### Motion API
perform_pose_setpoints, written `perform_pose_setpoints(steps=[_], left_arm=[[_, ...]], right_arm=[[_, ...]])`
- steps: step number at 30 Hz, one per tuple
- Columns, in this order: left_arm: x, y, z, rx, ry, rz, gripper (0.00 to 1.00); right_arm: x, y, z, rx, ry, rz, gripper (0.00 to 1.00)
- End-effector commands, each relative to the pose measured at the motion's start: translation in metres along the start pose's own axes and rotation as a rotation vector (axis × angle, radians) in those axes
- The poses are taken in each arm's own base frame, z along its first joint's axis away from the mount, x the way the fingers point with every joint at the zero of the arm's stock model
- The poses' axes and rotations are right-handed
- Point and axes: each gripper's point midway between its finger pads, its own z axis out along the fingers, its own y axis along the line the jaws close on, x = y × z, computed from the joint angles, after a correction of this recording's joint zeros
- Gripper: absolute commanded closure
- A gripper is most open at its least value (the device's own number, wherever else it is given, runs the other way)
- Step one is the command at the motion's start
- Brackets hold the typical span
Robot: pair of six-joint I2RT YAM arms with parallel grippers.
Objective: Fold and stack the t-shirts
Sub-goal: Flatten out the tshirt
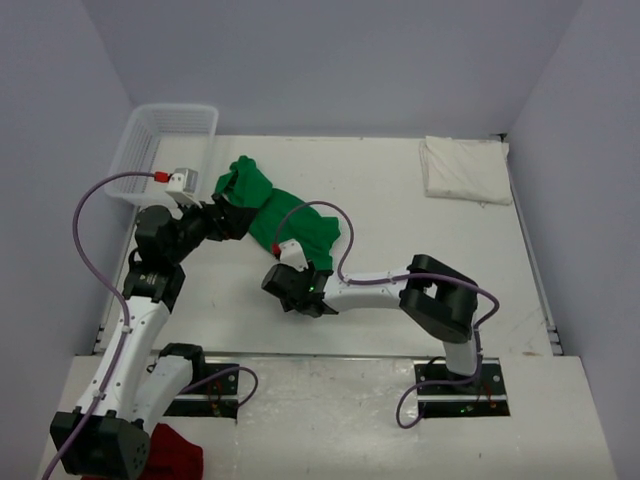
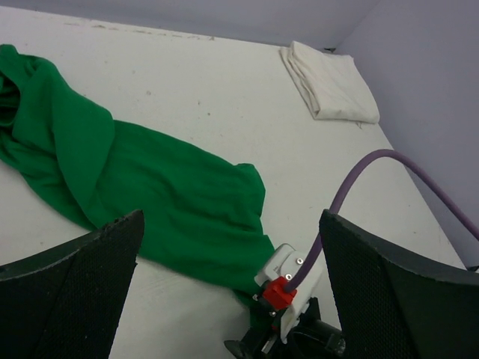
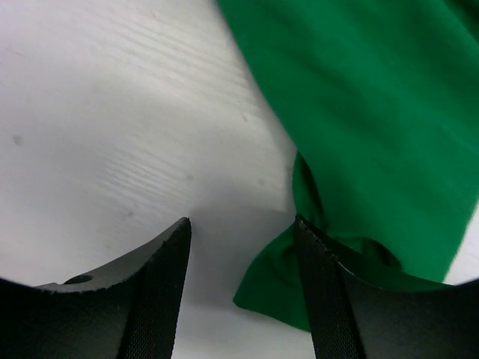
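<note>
The bright green t-shirt (image 1: pixel 283 215) lies crumpled in a long strip left of the table's middle; it also shows in the left wrist view (image 2: pixel 150 187) and the right wrist view (image 3: pixel 374 112). The cream-white t-shirt (image 1: pixel 463 168) lies folded at the back right and shows in the left wrist view (image 2: pixel 329 90). My left gripper (image 1: pixel 228 216) is wide open (image 2: pixel 232 217) above the shirt's left end. My right gripper (image 1: pixel 297 268) is open (image 3: pixel 243 221) low over the shirt's near end. A green corner lies between its jaws, against the right finger (image 3: pixel 359 299).
A clear plastic basket (image 1: pixel 165 150) stands at the back left, just behind my left arm. A dark red cloth (image 1: pixel 175 450) lies off the table by the left arm's base. The right arm's purple cable (image 2: pixel 352 187) arcs over the shirt's near end.
</note>
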Motion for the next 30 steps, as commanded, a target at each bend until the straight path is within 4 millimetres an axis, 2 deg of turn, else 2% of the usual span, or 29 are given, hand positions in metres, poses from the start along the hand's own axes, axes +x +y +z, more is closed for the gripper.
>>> perform_pose_setpoints(steps=[1, 2, 3, 7, 12, 16, 24, 30], left_arm=[[-0.002, -0.003, 0.004, 0.034, -0.029, 0.01, 0.01], [-0.001, -0.003, 0.006, 0.035, -0.03, 0.006, 0.01], [0.003, 0.0, 0.007, 0.03, -0.025, 0.0, 0.01], [0.006, 0.002, 0.011, 0.038, -0.024, -0.019, 0.01], [0.012, 0.007, 0.014, 0.025, -0.018, -0.023, 0.02], [0.01, 0.008, 0.014, 0.02, -0.024, -0.017, 0.02], [0.011, 0.013, 0.016, -0.004, -0.02, -0.019, 0.01], [0.003, 0.016, 0.017, -0.032, -0.028, 0.008, 0.01]], right_arm=[[-0.013, -0.018, -0.027, 0.024, -0.046, -0.017, 0.42], [-0.021, -0.018, -0.036, 0.014, -0.059, -0.021, 0.42], [-0.038, -0.016, -0.056, -0.007, -0.095, -0.024, 0.41], [-0.07, -0.017, -0.091, -0.057, -0.159, -0.02, 0.41], [-0.086, -0.019, -0.105, -0.052, -0.182, -0.043, 0.41], [-0.08, -0.026, -0.1, -0.027, -0.168, -0.04, 0.41], [-0.036, -0.031, -0.074, 0.001, -0.065, -0.027, 0.43], [-0.002, -0.021, -0.062, -0.038, 0.005, -0.016, 0.45]])
